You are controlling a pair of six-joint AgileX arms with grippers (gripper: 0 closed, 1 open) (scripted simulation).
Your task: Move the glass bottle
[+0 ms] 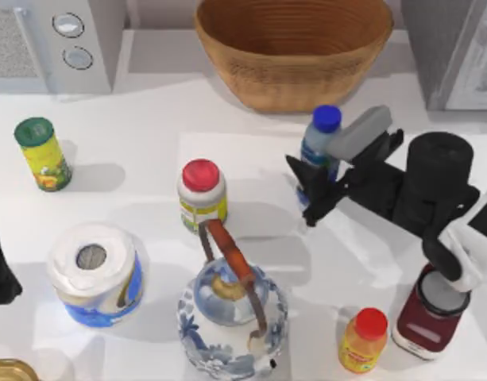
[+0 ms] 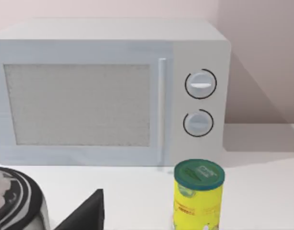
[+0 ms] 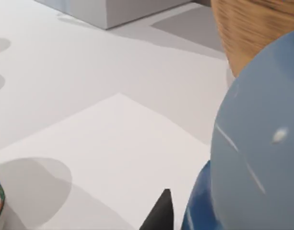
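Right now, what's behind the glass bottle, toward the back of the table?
Behind the glass bottle stands the wicker basket, apart from it. The right gripper crowds the bottle's front, hiding its base; the basket's inside looks empty, its far wall visible.

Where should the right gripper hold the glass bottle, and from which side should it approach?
Probably the glass bottle is best gripped at its slim straight body, below the blue cap. It stands upright, so a level approach from the table's right suits, where the right gripper already straddles it.
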